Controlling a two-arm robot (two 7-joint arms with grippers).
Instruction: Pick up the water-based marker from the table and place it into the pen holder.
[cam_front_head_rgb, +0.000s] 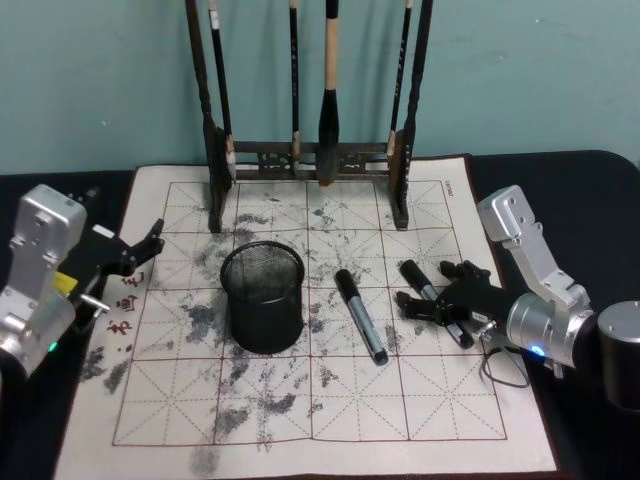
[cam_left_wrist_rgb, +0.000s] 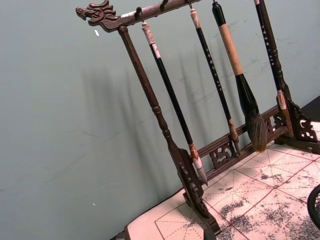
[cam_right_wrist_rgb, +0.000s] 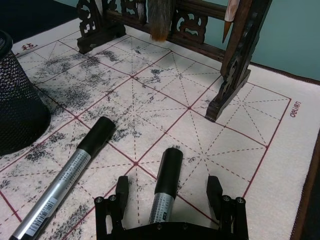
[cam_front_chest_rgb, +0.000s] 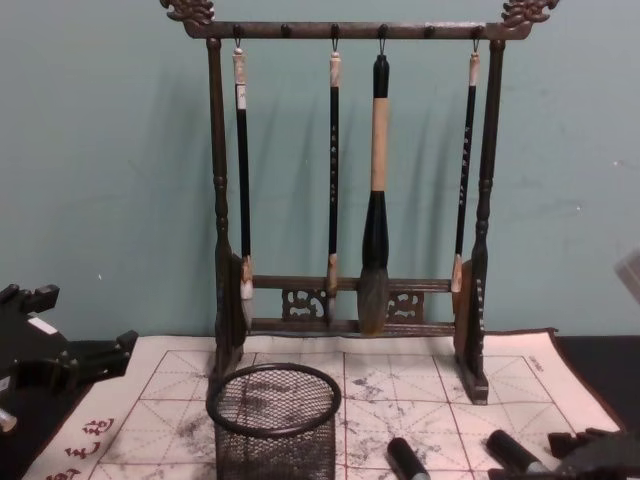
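Two black-capped, silver-barrelled markers lie on the cream mat of the table (cam_front_head_rgb: 430, 420). One marker (cam_front_head_rgb: 360, 315) rests in the middle, just right of the pen holder (cam_front_head_rgb: 263, 297), a black mesh cup standing upright. The other marker (cam_right_wrist_rgb: 166, 185) lies farther right, between the fingers of my right gripper (cam_right_wrist_rgb: 168, 192), which is open and straddles it low over the mat; a gap shows on each side. In the head view this gripper (cam_front_head_rgb: 440, 292) covers part of that marker (cam_front_head_rgb: 415, 275). My left gripper (cam_front_head_rgb: 145, 252) hovers open at the mat's left edge, holding nothing.
A tall dark wooden brush rack (cam_front_head_rgb: 310, 150) with several hanging brushes stands across the back of the mat. A grey metal cylinder (cam_front_head_rgb: 620, 355) sits at the right table edge as part of my right arm. A thin cable (cam_front_head_rgb: 505, 368) loops under the right wrist.
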